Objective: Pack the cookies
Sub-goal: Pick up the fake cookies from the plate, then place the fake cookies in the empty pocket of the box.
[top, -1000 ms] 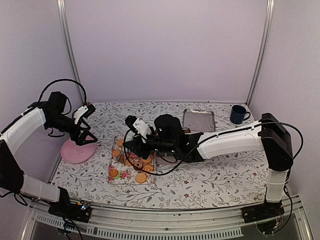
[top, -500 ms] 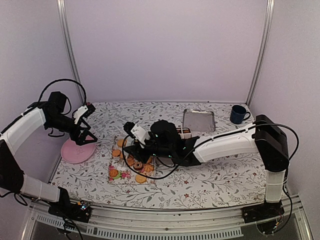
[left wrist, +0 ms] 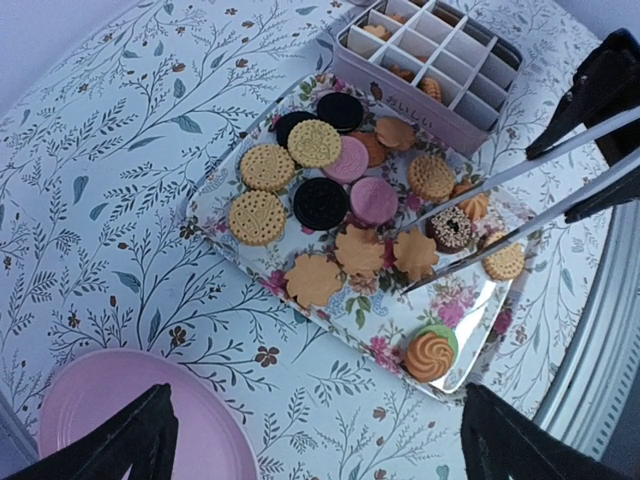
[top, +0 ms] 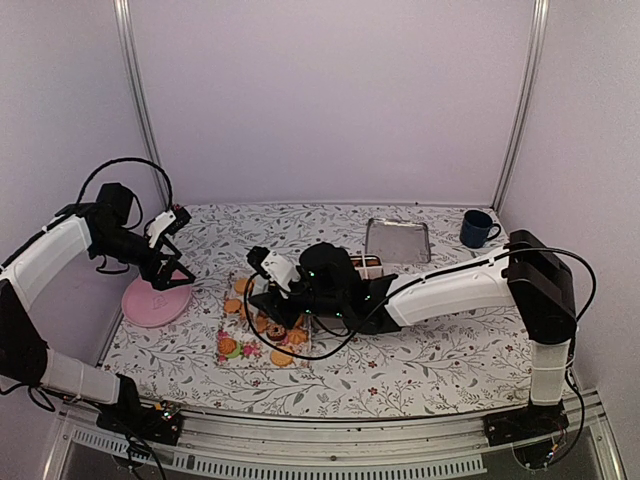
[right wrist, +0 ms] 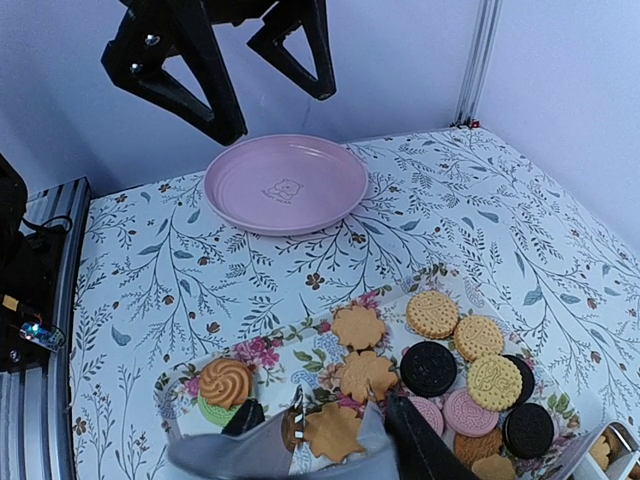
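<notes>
- The cookies lie flat on a flowered tray left of the counter's middle. Most are orange-tan, with a few black and pink ones and a green-based swirl at the near end. A few more are already in the cells of the divided tin.
- The right pincer is low over the tray's near half with its long thin fingers spread. A flower-shaped cookie sits between the tips and a chocolate-topped one is just to its right — nothing looks pinched yet.
- The relation that matters: the cookie is straight below and between the fingers. Being round, it has no long axis to line up with, so I judge closing is the next step.
- The tin touches the tray's right far side, a short carry to the right.
- Neighbouring cookies touch the flower-shaped one and may get nudged or caught along with it.
- The left pincer hangs spread over the pink plate, well left of the tray — the right arm is plainly nearer.
- A shallow metal tray and a blue mug stand far right, out of the way.
</notes>
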Controlling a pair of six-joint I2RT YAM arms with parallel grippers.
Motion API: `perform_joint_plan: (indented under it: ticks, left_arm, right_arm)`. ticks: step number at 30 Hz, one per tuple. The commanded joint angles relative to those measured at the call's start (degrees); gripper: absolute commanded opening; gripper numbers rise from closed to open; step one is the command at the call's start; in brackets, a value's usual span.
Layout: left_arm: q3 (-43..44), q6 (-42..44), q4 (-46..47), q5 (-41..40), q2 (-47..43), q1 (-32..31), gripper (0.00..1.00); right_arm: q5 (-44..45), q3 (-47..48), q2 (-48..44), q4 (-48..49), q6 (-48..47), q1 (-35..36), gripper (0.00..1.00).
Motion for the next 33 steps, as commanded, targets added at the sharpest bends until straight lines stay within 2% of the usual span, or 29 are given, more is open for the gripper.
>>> perform_joint_plan:
  ticks: [1,8,20,33]
  left_arm:
    - [-0.5,-0.5,1.2,0.9,0.7,0.7,0.99]
    - [-0.1,-0.7,1.1,1.2,0.9,0.7,0.99]
    - [0.7,-1.1,1.1,0.8,0.8,0.7,0.99]
    - [1.7,-1.0,0.6,1.0,1.3,0.7,0.99]
  right_arm:
    - [-0.2,-0.1,1.2,-0.5,1.7,0.4,0.37]
    - [-0.5,1.5,1.1,-2.3,2.1,1.3,0.22]
    - [0.0,4.8,-6.2,-3.0,0.6,-0.4,0.15]
    - [5.0,-13.6,-24.0,-3.0,2.4,-8.0,0.15]
